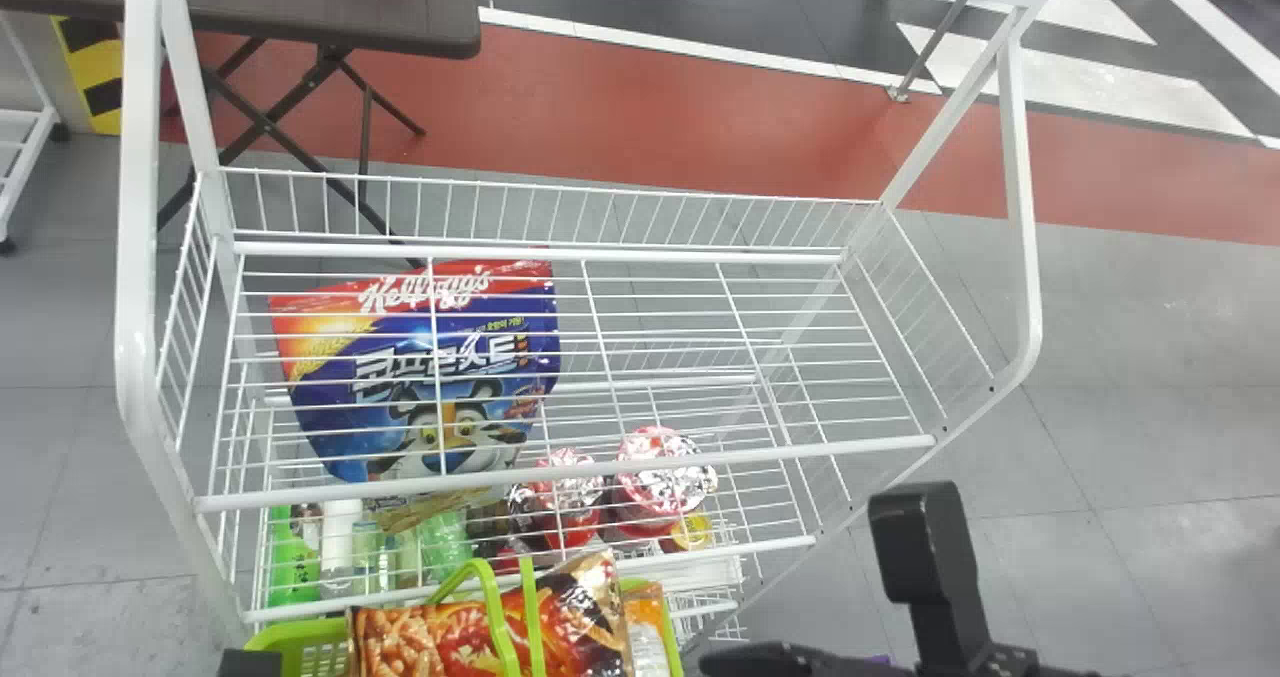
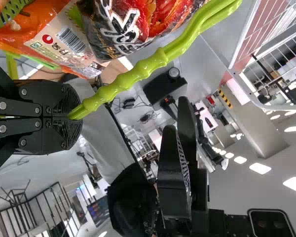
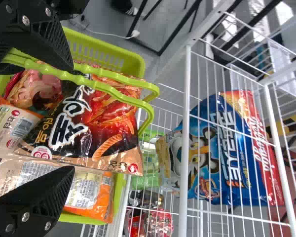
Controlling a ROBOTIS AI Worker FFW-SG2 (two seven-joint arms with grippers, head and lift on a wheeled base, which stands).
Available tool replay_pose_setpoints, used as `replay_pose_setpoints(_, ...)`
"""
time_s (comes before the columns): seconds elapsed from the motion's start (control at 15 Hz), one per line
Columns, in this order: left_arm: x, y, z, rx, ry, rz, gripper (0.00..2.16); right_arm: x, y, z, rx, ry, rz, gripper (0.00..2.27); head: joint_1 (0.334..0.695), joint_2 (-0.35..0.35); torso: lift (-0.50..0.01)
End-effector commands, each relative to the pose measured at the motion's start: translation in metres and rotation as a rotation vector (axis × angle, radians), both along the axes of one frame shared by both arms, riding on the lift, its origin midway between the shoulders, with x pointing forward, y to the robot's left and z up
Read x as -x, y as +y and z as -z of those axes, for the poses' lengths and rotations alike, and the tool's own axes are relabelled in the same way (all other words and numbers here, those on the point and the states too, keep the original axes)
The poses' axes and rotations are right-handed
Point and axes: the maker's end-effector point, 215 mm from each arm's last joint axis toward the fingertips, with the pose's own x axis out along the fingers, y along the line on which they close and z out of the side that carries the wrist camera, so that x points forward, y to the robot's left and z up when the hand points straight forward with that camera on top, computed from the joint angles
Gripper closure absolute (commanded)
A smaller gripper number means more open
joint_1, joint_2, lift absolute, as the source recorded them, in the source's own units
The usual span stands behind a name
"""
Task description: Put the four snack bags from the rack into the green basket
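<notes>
The left tool [image 1: 250,663] is seen at the bottom edge of the head view, its fingers closed on a green handle [image 2: 138,71] of the green basket [image 1: 300,637]. The right tool [image 1: 812,607] is held to the right of the basket with its fingers spread wide, nothing gripped between them. Several snack bags are held in the basket; a red-and-black bag [image 3: 89,126] is laid on top, crossed by the handles, with orange packaging [image 3: 89,195] beside it. On the white wire rack [image 1: 560,479], a blue-and-red cereal bag [image 1: 440,377] is seen through the wires of the upper shelf. Red-topped containers [image 1: 660,472] and a bright green bottle [image 1: 292,567] are seen lower in the rack.
</notes>
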Motion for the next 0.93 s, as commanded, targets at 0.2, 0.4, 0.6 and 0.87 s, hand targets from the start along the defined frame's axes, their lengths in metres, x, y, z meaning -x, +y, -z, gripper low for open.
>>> replay_pose_setpoints(0.2,0.002,0.0,0.005,-0.004,-0.001,-0.001,2.13,-0.146,-0.021,-0.099,0.018,-0.764,0.141,0.1,0.695,-0.35,-0.006)
replay_pose_setpoints(0.4,0.001,-0.001,0.005,-0.002,-0.007,-0.004,2.13,-0.177,-0.031,-0.151,0.052,-1.029,0.223,0.11,0.695,-0.35,-0.006)
replay_pose_setpoints(0.6,-0.001,-0.001,0.008,-0.01,-0.006,-0.007,2.13,-0.184,-0.03,-0.156,0.095,-1.122,0.264,0.11,0.695,-0.35,-0.006)
replay_pose_setpoints(0.87,-0.002,-0.003,0.008,-0.013,-0.013,0.0,2.13,-0.19,-0.03,-0.137,0.1,-1.098,0.299,0.11,0.695,-0.35,-0.006)
